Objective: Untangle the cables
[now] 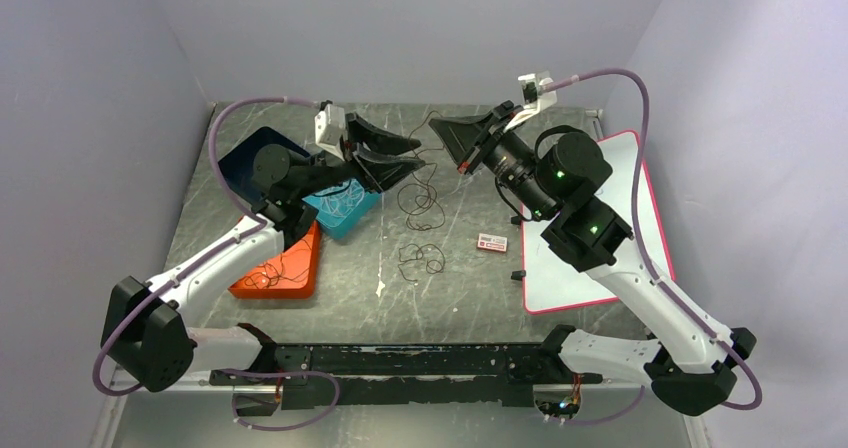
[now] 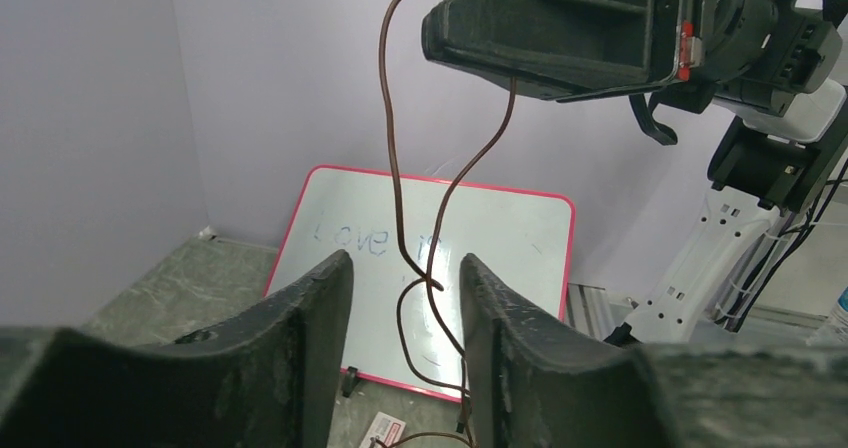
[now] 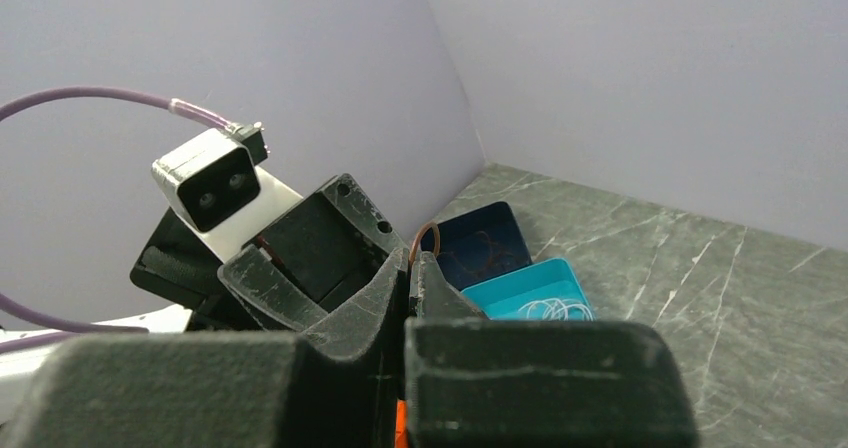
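Note:
A thin brown cable [image 1: 436,171] hangs from my right gripper [image 1: 435,125], which is shut on its upper loop [image 3: 421,236]. The cable drops in curls to the table [image 1: 600,118], where a small dark tangle [image 1: 421,258] lies. My left gripper [image 1: 420,156] is open, just left of the right gripper. In the left wrist view the brown cable [image 2: 397,188] runs down between the open fingertips [image 2: 338,268] without touching them. The right gripper [image 2: 560,28] shows above it.
A teal tray [image 1: 335,218] holds whitish cables [image 3: 552,308]. A dark blue tray [image 1: 240,153] holds dark cables [image 3: 480,248]. An orange tray [image 1: 290,268] lies at the left. A pink-edged whiteboard [image 1: 610,218] lies at the right. A small card [image 1: 491,243] and a black clip [image 1: 518,275] lie near it.

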Robot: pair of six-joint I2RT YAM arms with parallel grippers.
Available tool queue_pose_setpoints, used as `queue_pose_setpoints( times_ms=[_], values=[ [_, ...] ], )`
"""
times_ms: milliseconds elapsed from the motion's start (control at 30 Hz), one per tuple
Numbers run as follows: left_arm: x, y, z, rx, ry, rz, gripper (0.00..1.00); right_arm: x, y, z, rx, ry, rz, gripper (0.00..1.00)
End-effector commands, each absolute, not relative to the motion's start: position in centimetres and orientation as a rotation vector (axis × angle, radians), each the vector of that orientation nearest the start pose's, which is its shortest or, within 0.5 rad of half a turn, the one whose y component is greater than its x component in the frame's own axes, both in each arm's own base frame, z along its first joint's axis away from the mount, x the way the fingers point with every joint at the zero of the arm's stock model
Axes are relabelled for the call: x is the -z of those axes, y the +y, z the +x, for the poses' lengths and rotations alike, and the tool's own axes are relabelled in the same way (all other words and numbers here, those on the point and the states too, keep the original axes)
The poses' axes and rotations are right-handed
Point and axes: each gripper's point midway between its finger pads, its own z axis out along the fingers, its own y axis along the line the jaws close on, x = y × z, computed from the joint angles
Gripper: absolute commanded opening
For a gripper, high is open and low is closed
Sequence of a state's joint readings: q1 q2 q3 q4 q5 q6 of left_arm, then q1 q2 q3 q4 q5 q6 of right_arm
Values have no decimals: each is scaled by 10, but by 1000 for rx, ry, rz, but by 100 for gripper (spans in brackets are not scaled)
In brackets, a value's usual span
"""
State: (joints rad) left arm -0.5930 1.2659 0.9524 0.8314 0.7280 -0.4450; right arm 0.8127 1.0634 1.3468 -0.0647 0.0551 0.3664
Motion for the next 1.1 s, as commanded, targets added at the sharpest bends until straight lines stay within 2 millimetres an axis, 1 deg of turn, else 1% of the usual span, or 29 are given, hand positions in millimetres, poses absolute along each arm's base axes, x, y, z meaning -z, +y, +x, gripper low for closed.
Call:
queue_pose_setpoints(
  times_ms=[0,233,300,333,400,467,500,567,667,767,1000,1067],
  values=[
    [-431,-319,228,1290,927,832,45,-486,273,247,-963,1384,-283,0],
    [-427,-318,227,1293,939,829,24,-483,277,250,-963,1392,-290,0],
    [-426,-318,227,1295,945,831,20,-484,276,250,-963,1390,-290,0],
    [-425,-319,228,1295,946,832,19,-484,276,250,-962,1389,-289,0],
    [-423,-319,228,1298,952,833,21,-485,276,249,-962,1388,-288,0],
    [-421,-320,228,1302,955,831,34,-486,275,249,-960,1386,-287,0],
    [-420,-320,228,1304,957,832,37,-486,275,249,-959,1386,-286,0],
    [-418,-320,229,1307,962,831,41,-488,273,249,-957,1381,-283,0],
    [-416,-321,229,1311,970,830,41,-488,273,249,-954,1380,-283,0],
    [-414,-321,230,1310,977,827,36,-488,273,249,-955,1379,-283,0],
    [-406,-323,231,1323,1001,830,37,-492,270,246,-960,1356,-280,0],
    [-404,-323,231,1326,1004,830,33,-491,270,246,-959,1357,-279,0]
  ],
)
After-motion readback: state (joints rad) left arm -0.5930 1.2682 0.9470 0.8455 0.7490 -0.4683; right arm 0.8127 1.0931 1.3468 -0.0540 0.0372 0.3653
